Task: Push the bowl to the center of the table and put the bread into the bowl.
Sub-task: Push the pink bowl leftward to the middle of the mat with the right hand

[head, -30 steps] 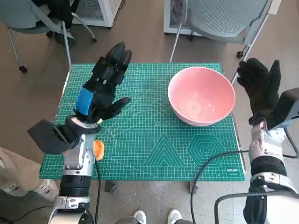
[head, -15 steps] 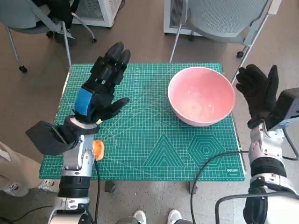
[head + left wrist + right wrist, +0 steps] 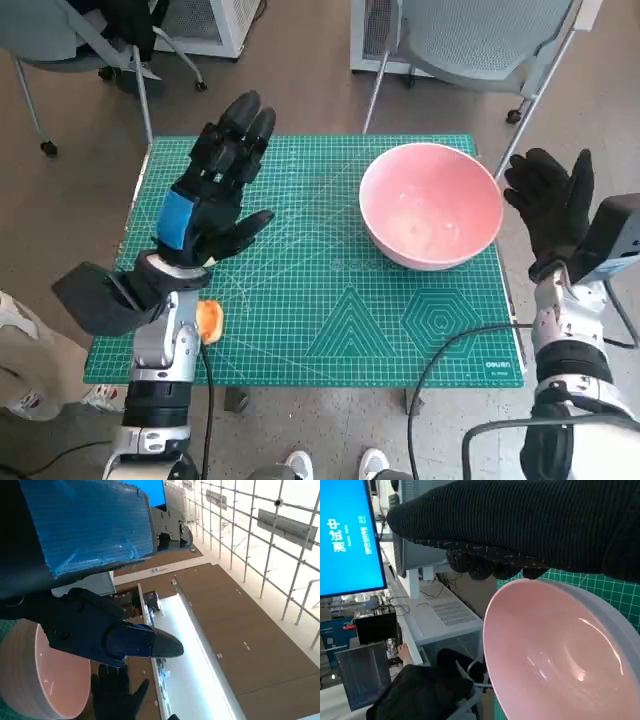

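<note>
Both of your hands are empty, with the bowl on the right of the mat.
Your right hand (image 3: 553, 205) is upright with fingers spread, just beside the pink bowl (image 3: 431, 204) at the table's right edge. Your left hand (image 3: 215, 190) hovers tilted up and empty over the green mat (image 3: 330, 310), fingers apart. The bread (image 3: 209, 319) lies near the mat's front left, partly hidden by your left forearm.

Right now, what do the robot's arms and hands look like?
Pale forearms. The left hand is black with blue tape over its back. The right hand wears a black knitted glove. Black cables loop by the right forearm.
</note>
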You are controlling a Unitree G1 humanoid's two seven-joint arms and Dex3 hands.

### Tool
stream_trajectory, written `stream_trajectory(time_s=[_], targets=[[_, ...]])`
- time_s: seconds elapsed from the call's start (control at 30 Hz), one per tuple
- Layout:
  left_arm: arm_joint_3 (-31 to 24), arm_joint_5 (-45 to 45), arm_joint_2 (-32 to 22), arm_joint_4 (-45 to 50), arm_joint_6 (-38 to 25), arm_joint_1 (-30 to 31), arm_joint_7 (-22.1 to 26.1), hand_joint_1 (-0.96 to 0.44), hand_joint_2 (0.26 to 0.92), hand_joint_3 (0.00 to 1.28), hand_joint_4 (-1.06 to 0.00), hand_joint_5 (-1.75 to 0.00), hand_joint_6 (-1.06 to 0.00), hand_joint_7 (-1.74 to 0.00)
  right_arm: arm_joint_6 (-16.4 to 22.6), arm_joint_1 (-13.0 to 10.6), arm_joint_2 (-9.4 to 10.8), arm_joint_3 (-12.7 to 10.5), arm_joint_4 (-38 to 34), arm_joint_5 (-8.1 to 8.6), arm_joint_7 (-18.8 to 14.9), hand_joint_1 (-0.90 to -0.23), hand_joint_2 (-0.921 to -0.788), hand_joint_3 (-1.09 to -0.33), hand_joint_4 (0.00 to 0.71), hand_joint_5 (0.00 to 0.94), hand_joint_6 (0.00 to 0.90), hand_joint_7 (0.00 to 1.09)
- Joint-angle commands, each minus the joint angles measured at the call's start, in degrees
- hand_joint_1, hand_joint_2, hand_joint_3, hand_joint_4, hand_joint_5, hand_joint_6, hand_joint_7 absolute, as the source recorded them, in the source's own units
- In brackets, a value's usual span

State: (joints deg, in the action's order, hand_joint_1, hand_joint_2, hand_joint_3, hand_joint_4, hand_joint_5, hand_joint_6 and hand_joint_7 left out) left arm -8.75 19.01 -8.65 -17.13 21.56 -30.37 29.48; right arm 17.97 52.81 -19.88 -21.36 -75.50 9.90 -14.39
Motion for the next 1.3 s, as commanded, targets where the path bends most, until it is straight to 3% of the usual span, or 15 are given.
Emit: stream_trajectory(time_s=[0.03, 0.5, 0.87, 1.3], targets=[[-0.3, 0.4, -0.5, 1.0, -0.5, 0.7, -0.2, -0.63, 0.921, 0.22, -0.09, 0.00, -0.08, -0.29, -1.6, -2.1, 0.7, -0.2, -1.2, -0.63, 1.0, -0.647, -0.921, -0.840, -0.001, -0.001, 0.076, 0.07], [-0.3, 0.2, -0.8, 2.4, -1.3, 1.1, -0.7, -0.63, 0.921, 0.22, -0.09, 0.00, -0.07, -0.31, -2.9, -3.1, 1.7, 0.5, -1.3, -2.24, 2.4, -0.658, -0.921, -0.843, -0.001, -0.001, 0.053, 0.04], [-0.3, 0.0, -1.0, 2.6, -1.6, 1.2, -0.9, -0.63, 0.921, 0.22, -0.09, 0.00, -0.06, -0.32, -3.0, -3.2, 3.6, 1.5, -1.2, -2.80, 2.5, -0.644, -0.921, -0.839, 0.008, 0.004, 0.103, 0.06], [-0.3, -0.1, -1.3, 2.8, -1.9, 1.2, -1.2, -0.63, 0.921, 0.22, -0.09, 0.00, -0.05, -0.34, -1.4, -3.0, 5.5, 4.5, -0.9, -5.64, 1.7, -0.617, -0.921, -0.868, 0.043, 0.015, 0.110, 0.05]])
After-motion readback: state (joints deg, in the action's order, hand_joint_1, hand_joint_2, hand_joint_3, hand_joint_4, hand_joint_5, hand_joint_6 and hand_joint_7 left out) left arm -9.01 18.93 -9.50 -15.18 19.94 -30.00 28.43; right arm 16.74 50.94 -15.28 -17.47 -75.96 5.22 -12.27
